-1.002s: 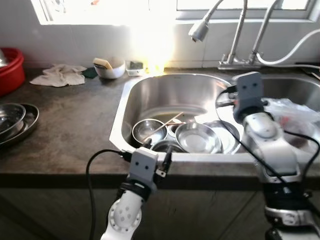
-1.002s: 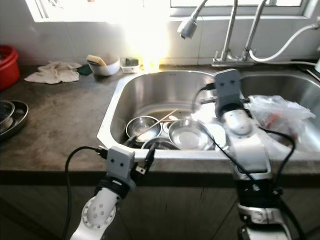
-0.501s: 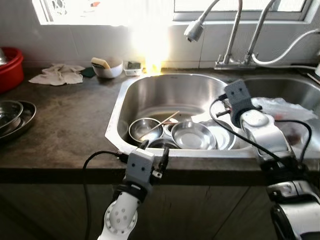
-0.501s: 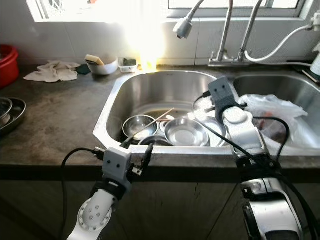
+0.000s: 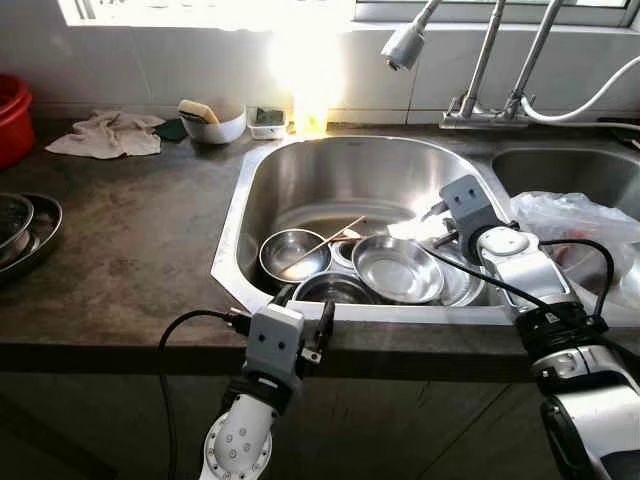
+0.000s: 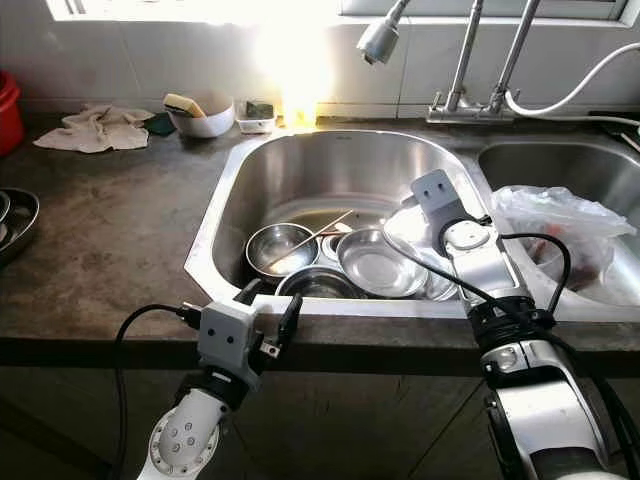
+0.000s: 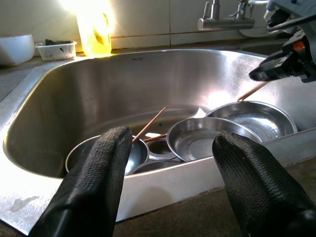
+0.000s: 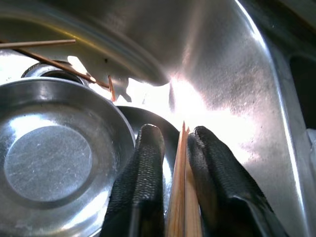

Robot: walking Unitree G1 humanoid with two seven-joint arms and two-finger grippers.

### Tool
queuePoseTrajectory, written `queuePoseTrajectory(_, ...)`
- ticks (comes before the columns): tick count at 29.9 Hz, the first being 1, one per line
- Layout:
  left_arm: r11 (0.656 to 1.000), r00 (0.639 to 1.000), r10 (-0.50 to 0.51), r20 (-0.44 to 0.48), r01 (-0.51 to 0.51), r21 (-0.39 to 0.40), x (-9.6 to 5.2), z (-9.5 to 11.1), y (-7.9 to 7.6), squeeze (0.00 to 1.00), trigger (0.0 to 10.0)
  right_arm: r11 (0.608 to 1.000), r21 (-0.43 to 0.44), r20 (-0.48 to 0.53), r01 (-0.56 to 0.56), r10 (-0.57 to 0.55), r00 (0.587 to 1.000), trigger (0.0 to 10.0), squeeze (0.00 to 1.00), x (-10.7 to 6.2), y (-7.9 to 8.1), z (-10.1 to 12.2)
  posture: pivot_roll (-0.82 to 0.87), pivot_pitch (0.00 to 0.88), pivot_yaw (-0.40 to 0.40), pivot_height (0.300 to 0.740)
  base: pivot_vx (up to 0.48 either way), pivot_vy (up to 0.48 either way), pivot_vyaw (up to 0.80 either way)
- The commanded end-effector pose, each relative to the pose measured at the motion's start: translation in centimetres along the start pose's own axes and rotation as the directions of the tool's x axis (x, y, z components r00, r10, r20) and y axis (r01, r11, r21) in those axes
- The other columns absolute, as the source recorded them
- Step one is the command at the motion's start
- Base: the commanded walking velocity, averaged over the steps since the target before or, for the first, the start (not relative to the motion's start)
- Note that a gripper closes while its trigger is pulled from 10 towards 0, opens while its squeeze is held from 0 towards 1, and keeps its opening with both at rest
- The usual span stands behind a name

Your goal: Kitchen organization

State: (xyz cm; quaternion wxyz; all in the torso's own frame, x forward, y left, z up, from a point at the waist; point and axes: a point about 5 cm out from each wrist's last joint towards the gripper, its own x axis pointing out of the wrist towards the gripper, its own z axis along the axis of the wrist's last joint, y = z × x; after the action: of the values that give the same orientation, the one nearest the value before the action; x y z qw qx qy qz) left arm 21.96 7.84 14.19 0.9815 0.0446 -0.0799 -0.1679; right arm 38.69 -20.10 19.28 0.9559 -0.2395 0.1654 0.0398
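Chopsticks (image 8: 180,197): a wooden pair, pinched between the right claw's fingers, over the right side of the sink basin
Right gripper (image 8: 175,143): down inside the sink, clamped on those sticks just above the steel dishes
Left gripper (image 7: 170,163): hanging at the near edge of the counter, fingers wide apart, holding nothing
Dishes (image 5: 397,268): few steel bowls and plates piled in the near part of the basin, another stick (image 5: 335,236) lying across the left bowl
Sink (image 5: 330,165): steel, faucet (image 5: 405,45) above the far rim
Counter (image 5: 120,240): dark, rag (image 5: 100,135) and white bowl (image 5: 215,122) far left
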Motion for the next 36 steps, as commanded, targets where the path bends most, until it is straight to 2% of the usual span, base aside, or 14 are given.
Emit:
queuePoseTrajectory(1, 1.0, 1.0, -0.004, 0.004, 0.004, 0.001, 0.0, 0.3, -0.2, 0.0, 10.0, 1.0, -0.003, 0.008, 0.005, -0.005, 1.0, 10.0, 1.0, 0.0, -0.2, 0.1, 0.06, 0.129, -0.061, 0.74, 0.0, 0.0, 0.0)
queuePoseTrajectory(8, 1.0, 1.0, -0.001, 0.002, 0.001, 0.004, 0.2, 0.2, -0.1, 0.0, 10.0, 0.999, 0.038, 0.071, 0.009, -0.012, 0.997, 10.0, 1.0, -0.3, 0.2, 0.9, 0.06, 0.122, -0.062, 0.74, 0.0, 0.0, 0.0)
queuePoseTrajectory(11, 1.0, 1.0, 0.001, 0.001, -0.001, 0.005, 0.2, 0.2, 0.0, 0.0, 10.0, 0.996, 0.089, 0.18, 0.021, -0.037, 0.983, 10.0, 1.0, -0.8, 0.4, 2.4, 0.06, 0.115, -0.061, 0.74, 0.0, 0.0, 0.0)
queuePoseTrajectory(12, 1.0, 1.0, 0.002, 0.002, -0.002, 0.004, 0.2, 0.3, 0.0, 0.0, 10.0, 0.991, 0.133, 0.26, 0.028, -0.062, 0.963, 10.0, 1.0, -1.6, 0.6, 3.4, 0.06, 0.115, -0.061, 0.74, 0.0, 0.0, 0.0)
queuePoseTrajectory(13, 1.0, 1.0, 0.002, 0.002, -0.002, 0.005, 0.3, 0.3, 0.0, 0.0, 10.0, 0.989, 0.143, 0.292, 0.029, -0.07, 0.954, 10.0, 0.92, -2.0, 0.8, 3.7, 0.05, 0.113, -0.059, 0.74, 0.0, 0.0, 0.0)
queuePoseTrajectory(14, 1.0, 1.0, 0.003, 0.003, -0.003, 0.004, 0.3, 0.3, 0.1, 0.0, 10.0, 0.988, 0.152, 0.329, 0.035, -0.083, 0.941, 10.0, 0.03, -2.5, 0.9, 4.1, 0.05, 0.112, -0.058, 0.74, 0.0, 0.0, 0.0)
queuePoseTrajectory(15, 1.0, 1.0, 0.003, 0.004, -0.003, 0.004, 0.3, 0.2, 0.1, 0.0, 10.0, 0.985, 0.17, 0.357, 0.034, -0.093, 0.929, 10.0, 0.0, -3.0, 1.1, 4.3, 0.05, 0.111, -0.056, 0.74, 0.0, 0.0, 0.0)
queuePoseTrajectory(20, 1.0, 1.0, -0.001, 0.006, 0.001, 0.004, 0.5, 0.2, 0.1, 0.0, 10.0, 0.972, 0.235, 0.465, 0.028, -0.138, 0.875, 10.0, 0.0, -5.3, 1.9, 4.7, 0.05, 0.104, -0.051, 0.74, 0.0, 0.0, 0.0)
queuePoseTrajectory(25, 1.0, 1.0, -0.009, 0.01, 0.009, 0.003, 0.6, 0.2, 0.1, 0.0, 10.0, 0.948, 0.319, 0.534, 0.001, -0.18, 0.826, 10.0, 0.0, -8.2, 3.5, 3.8, 0.04, 0.093, -0.045, 0.74, 0.0, 0.0, 0.0)
queuePoseTrajectory(31, 1.0, 1.0, -0.005, 0.009, 0.005, 0.002, 0.7, 0.2, 0.3, 0.0, 10.0, 0.918, 0.396, 0.521, -0.015, -0.212, 0.827, 10.0, 0.0, -9.3, 4.4, 2.5, 0.04, 0.085, -0.04, 0.74, 0.0, 0.0, 0.0)
queuePoseTrajectory(32, 1.0, 1.0, -0.006, 0.011, 0.006, 0.001, 0.6, 0.2, 0.3, 0.0, 10.0, 0.911, 0.412, 0.532, -0.04, -0.204, 0.822, 10.0, 0.0, -9.9, 5.2, 2.2, 0.04, 0.084, -0.04, 0.74, 0.0, 0.0, 0.0)
queuePoseTrajectory(34, 1.0, 1.0, -0.008, 0.012, 0.008, -0.002, 0.6, 0.2, 0.3, 0.0, 10.0, 0.909, 0.413, 0.53, -0.045, -0.201, 0.824, 10.0, 0.0, -10.0, 5.6, 2.1, 0.04, 0.078, -0.036, 0.74, 0.0, 0.0, 0.0)
queuePoseTrajectory(36, 1.0, 1.0, -0.013, 0.012, 0.013, -0.009, 0.6, 0.2, 0.2, 0.0, 10.0, 0.904, 0.425, 0.508, -0.048, -0.194, 0.839, 10.0, 0.0, -10.4, 6.5, 1.4, 0.04, 0.07, -0.035, 0.74, 0.0, 0.0, 0.0)
